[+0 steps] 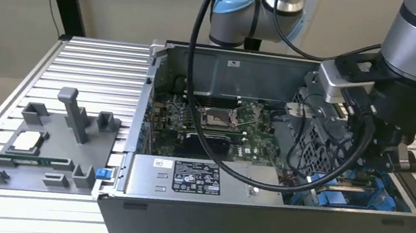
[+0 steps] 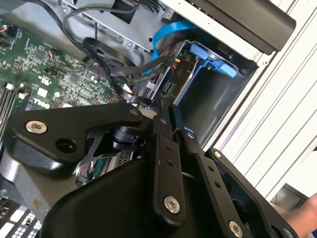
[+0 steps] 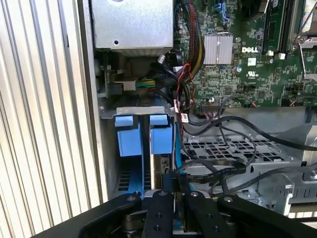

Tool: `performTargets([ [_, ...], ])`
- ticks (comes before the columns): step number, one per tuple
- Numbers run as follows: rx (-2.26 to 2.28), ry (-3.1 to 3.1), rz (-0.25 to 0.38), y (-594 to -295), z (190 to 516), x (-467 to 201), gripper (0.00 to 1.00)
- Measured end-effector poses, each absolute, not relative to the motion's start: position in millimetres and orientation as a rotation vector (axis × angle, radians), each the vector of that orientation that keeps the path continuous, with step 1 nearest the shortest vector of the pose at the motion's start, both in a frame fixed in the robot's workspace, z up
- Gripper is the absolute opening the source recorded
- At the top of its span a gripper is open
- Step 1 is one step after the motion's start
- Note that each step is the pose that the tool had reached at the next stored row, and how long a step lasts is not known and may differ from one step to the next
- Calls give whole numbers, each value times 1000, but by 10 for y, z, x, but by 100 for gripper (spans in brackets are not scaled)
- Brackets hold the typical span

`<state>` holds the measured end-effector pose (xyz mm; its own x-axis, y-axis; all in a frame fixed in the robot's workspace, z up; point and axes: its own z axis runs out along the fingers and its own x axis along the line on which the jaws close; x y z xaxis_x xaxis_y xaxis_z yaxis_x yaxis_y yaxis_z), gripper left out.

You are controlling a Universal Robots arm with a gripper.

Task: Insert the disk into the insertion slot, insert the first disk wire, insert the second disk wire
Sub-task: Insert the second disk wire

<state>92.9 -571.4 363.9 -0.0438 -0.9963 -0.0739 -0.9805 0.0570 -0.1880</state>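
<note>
Gripper (image 3: 171, 179) sat over the wire side of the drive bay, beside the blue rails — fingers drawn together, apparently pinching a black wire (image 2: 130, 74); contact unclear.

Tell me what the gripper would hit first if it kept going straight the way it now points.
Most likely the black connector and wires at the end of the blue-framed drive bay: the gripper points right at them in both wrist views. How much gap remains is unclear.

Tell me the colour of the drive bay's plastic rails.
Bright blue rails, clearest in the first wrist view.
</note>
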Motion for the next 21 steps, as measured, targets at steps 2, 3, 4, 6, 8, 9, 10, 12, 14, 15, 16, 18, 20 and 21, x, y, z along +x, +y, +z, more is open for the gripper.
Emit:
performTargets([
  [2,-2035,2142,-128,-5719,3612,930,0],
  [3,-2035,2142,-127,-5723,3599,935,0],
  [4,-2035,2142,-127,-5726,3589,942,0],
  [6,-2035,2142,-128,-5732,3577,958,0],
  [8,-2035,2142,-127,-5738,3564,972,0],
  [9,-2035,2142,-127,-5740,3558,977,0],
  [10,-2035,2141,-126,-5743,3550,981,0],
  [12,-2034,2141,-125,-5748,3535,990,0],
  [14,-2034,2139,-122,-5756,3521,997,0],
  [15,-2033,2138,-121,-5760,3515,999,0],
  [16,-2033,2136,-120,-5763,3510,1000,0],
  [18,-2035,2131,-119,-5771,3499,1007,0],
  [20,-2038,2126,-118,-5777,3490,1013,0],
  [21,-2038,2126,-118,-5781,3489,1014,0],
])
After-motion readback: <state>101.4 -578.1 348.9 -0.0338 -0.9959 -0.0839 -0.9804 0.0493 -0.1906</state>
